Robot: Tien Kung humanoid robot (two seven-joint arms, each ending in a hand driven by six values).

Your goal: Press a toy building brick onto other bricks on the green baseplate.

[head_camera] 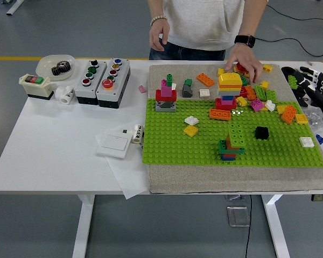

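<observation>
My right hand (312, 88) sits at the far right edge of the bench (54, 145), fingers loosely spread and holding a green brick, just off the green baseplate (204, 145) and partly cut off by the frame, so I can't make out much of it. Between me and the brick stacks there's a scatter of loose bricks (288, 113), and the person's hand (242, 58) rests on the pile right behind the yellow-topped tower (229, 88). The green-and-orange stack (234, 141) stands mid-plate, with a black brick (261, 132) just beside it.
</observation>
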